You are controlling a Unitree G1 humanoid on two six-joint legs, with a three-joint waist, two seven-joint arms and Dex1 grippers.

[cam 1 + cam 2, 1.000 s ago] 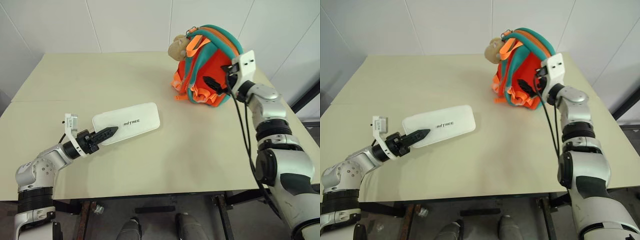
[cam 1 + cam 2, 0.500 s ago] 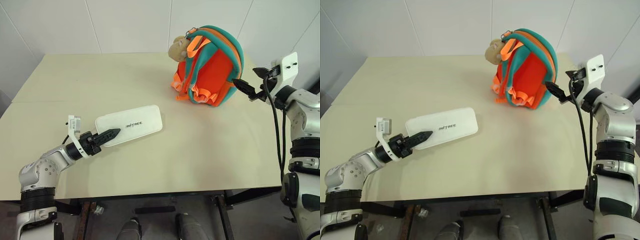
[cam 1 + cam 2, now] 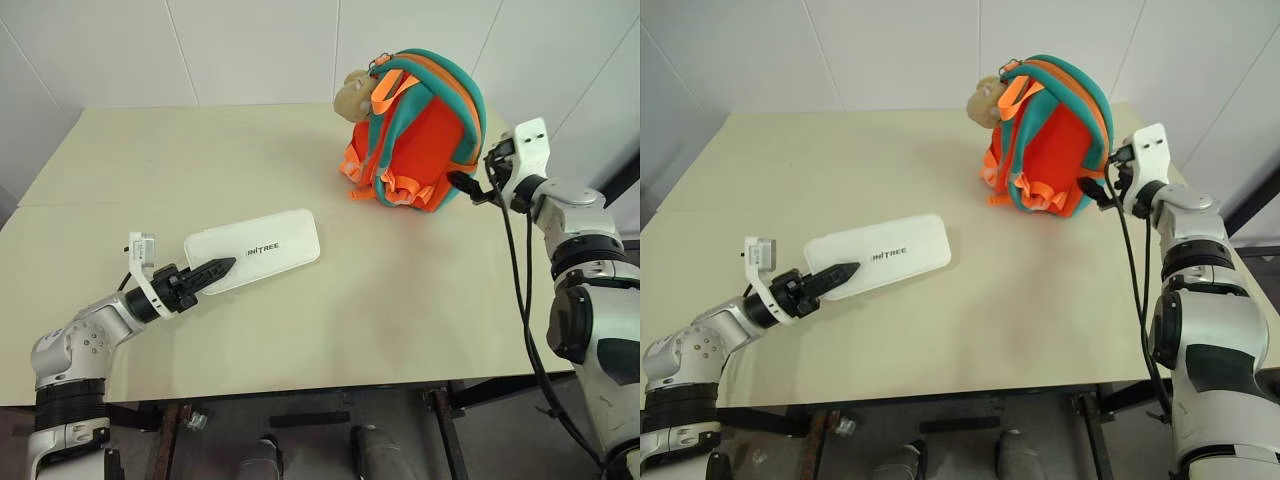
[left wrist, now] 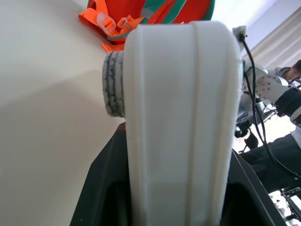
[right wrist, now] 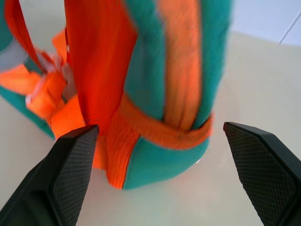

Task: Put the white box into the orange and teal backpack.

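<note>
The white box [image 3: 268, 246] is held level just above the table, left of centre, its lettering facing up. My left gripper [image 3: 218, 267] is shut on the box's near left end, and the left wrist view shows the box [image 4: 178, 117] edge-on between the black fingers. The orange and teal backpack [image 3: 425, 130] stands upright at the back right of the table, a tan plush bear [image 3: 352, 98] at its top. My right gripper [image 3: 463, 184] is open and level at the backpack's lower right side. In the right wrist view its fingertips [image 5: 75, 160] straddle the backpack's bottom corner [image 5: 155, 160] without gripping it.
The beige table [image 3: 380, 290] has broad bare room between the box and the backpack. Orange webbing straps [image 3: 395, 188] trail from the backpack's front base. White walls rise behind the table, and its right edge runs close to my right arm.
My right gripper drew away from the backpack's front, swung out to the right, then came back low against its right side. The left gripper and the box stayed put.
</note>
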